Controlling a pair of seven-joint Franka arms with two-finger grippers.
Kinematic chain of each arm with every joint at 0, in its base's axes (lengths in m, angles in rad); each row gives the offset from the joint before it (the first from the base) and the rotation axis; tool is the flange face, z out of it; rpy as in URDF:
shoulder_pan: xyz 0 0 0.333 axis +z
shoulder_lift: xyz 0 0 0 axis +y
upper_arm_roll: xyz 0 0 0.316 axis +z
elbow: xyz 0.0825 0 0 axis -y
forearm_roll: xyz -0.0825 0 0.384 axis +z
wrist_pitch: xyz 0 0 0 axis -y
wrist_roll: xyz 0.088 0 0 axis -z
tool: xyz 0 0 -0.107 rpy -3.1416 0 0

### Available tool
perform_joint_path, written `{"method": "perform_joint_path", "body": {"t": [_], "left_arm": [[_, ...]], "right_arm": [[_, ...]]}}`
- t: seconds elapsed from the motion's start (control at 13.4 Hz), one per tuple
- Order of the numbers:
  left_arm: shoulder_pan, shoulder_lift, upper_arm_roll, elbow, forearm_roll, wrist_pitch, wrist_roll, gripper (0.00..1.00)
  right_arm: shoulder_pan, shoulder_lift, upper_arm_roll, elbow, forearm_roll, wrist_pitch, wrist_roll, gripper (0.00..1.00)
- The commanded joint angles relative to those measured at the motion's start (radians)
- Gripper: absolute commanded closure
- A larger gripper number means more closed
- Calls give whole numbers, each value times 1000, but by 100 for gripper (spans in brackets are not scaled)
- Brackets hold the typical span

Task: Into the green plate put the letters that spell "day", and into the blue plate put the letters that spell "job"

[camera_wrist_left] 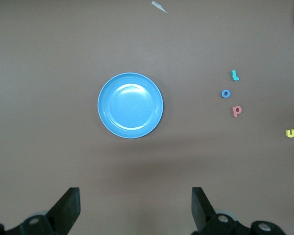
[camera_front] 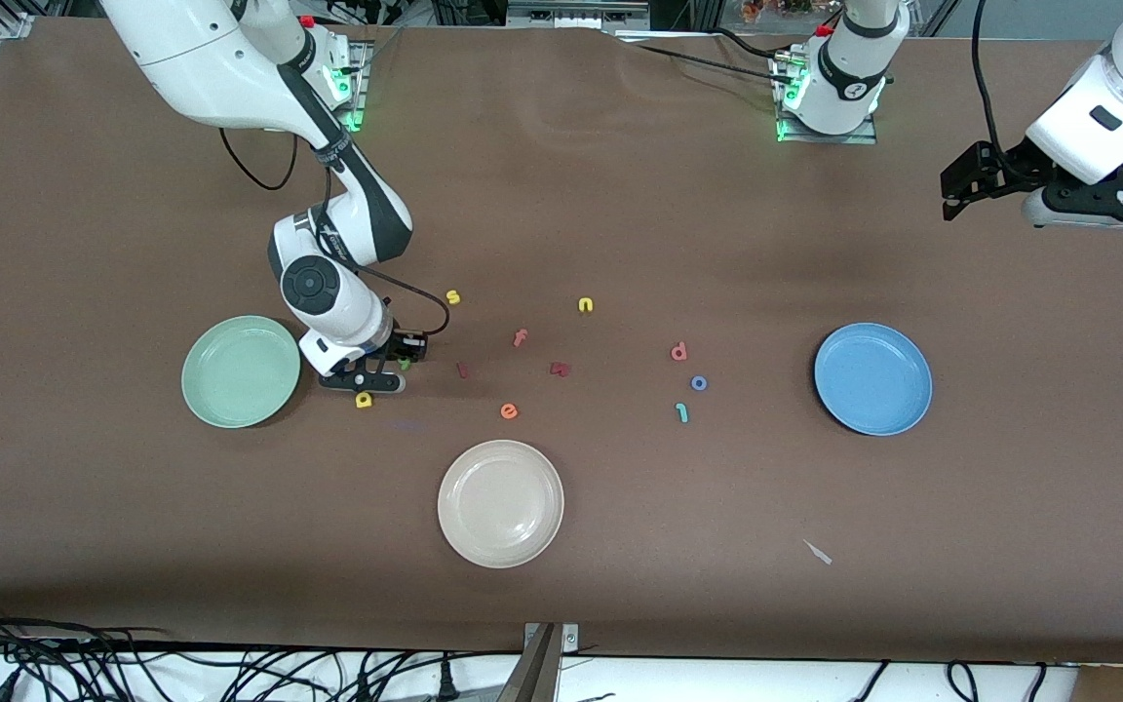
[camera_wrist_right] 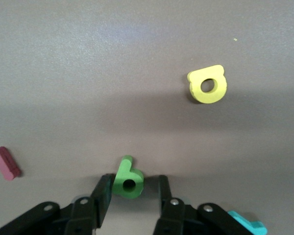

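Observation:
My right gripper (camera_front: 394, 369) is low on the table beside the green plate (camera_front: 241, 370). In the right wrist view its open jaws (camera_wrist_right: 134, 180) straddle a green letter (camera_wrist_right: 127, 178): one finger touches it, the other stands a little off. A yellow letter (camera_front: 364, 400) (camera_wrist_right: 208, 84) lies close by, and a teal letter (camera_wrist_right: 245, 224) shows at the gripper's side. The salmon letter (camera_front: 678, 352), blue "o" (camera_front: 699, 383) and teal "l" (camera_front: 682, 412) lie together beside the blue plate (camera_front: 872, 378) (camera_wrist_left: 130, 105). My left gripper (camera_front: 956, 190) (camera_wrist_left: 135, 196) waits high up, open and empty.
A cream plate (camera_front: 500, 503) sits nearest the front camera. Loose letters lie mid-table: a yellow "s" (camera_front: 453, 297), a yellow "n" (camera_front: 585, 305), a salmon "f" (camera_front: 520, 338), an orange "e" (camera_front: 509, 411) and two dark red pieces (camera_front: 560, 369). A paper scrap (camera_front: 818, 552) lies toward the left arm's end.

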Motion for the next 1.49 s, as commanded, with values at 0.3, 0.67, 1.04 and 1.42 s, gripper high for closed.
{"method": "perform_joint_path", "body": {"t": [0.3, 0.67, 1.04, 1.42], "left_arm": [[4, -1, -8, 13, -41, -22, 1, 0], [-121, 64, -5, -30, -45, 66, -48, 0], [-217, 76, -4, -284, -45, 408, -206, 0], [-266, 215, -2, -388, -46, 668, -240, 0]], "right_arm": [[0, 23, 2, 30, -19, 7, 15, 61], [-2, 23, 2, 32, -17, 7, 15, 67], [0, 23, 2, 44, -17, 1, 12, 72], [-2, 23, 2, 99, -17, -91, 12, 76]]}}
